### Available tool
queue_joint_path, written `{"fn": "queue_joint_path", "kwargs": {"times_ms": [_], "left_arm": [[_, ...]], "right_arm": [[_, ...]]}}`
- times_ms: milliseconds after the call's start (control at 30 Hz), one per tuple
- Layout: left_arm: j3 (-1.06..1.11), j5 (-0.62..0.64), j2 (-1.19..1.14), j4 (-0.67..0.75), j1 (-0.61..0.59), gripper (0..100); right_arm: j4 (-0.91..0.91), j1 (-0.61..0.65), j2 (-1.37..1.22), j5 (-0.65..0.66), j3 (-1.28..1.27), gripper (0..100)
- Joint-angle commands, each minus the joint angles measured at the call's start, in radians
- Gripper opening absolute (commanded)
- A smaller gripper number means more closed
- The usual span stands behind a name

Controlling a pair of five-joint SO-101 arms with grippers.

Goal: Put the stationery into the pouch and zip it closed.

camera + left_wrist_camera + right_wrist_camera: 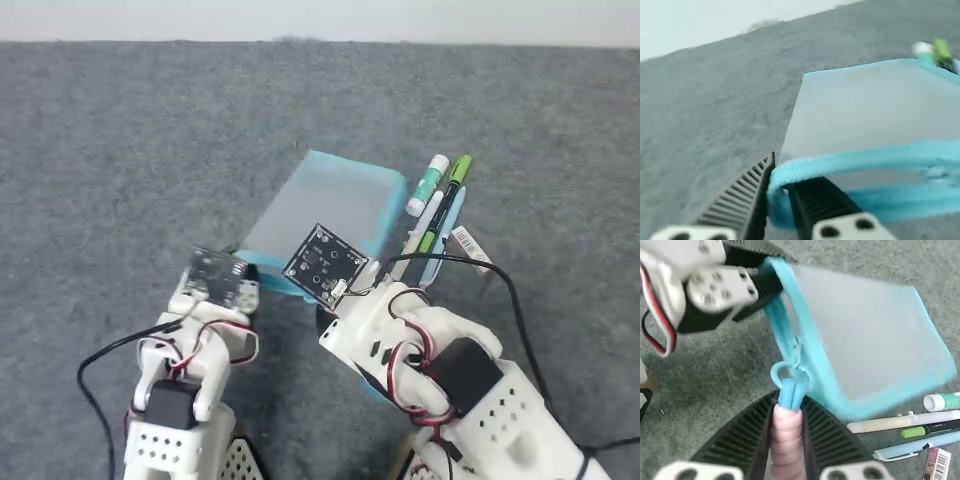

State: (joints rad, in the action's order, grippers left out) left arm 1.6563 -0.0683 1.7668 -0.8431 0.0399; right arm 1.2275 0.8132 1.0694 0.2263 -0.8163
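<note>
Held up over the grey desk (120,150), the translucent pouch (320,205) seems light and floppy, so its blue rim (855,159) is the firm hold: the left gripper (779,182) jaws clamp there, the right gripper (789,402) jaws clamp the zipper pull (791,389). Pens (440,210) lie just beside it.

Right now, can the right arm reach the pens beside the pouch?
Probably not yet: the right gripper is shut on the zipper pull. The pens lie uncovered beside the pouch, so once it lets go, likely yes.
</note>
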Motion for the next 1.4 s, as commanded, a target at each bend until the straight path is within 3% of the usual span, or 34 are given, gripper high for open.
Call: {"fn": "queue_joint_path", "kwargs": {"times_ms": [0, 433, 1000, 1167, 1233, 1367], "left_arm": [[-0.067, 0.081, 0.006, 0.034, -0.140, 1], [-0.067, 0.094, 0.006, 0.044, -0.201, 1], [-0.012, 0.095, 0.000, 0.089, -0.192, 1], [-0.004, 0.095, 0.000, 0.095, -0.190, 1], [-0.004, 0.095, 0.000, 0.095, -0.190, 1], [-0.005, 0.095, 0.000, 0.095, -0.190, 1]], "right_arm": [[-0.035, -0.005, 0.008, 0.015, 0.012, 0.6], [-0.087, -0.200, -0.334, 0.015, 0.180, 0.6], [-0.076, -0.427, -0.507, 0.089, 0.221, 0.6], [-0.016, -0.438, -0.521, 0.098, 0.222, 0.7], [0.008, -0.438, -0.499, 0.091, 0.222, 4.5], [0.071, -0.443, -0.406, 0.094, 0.222, 23.1]]}}
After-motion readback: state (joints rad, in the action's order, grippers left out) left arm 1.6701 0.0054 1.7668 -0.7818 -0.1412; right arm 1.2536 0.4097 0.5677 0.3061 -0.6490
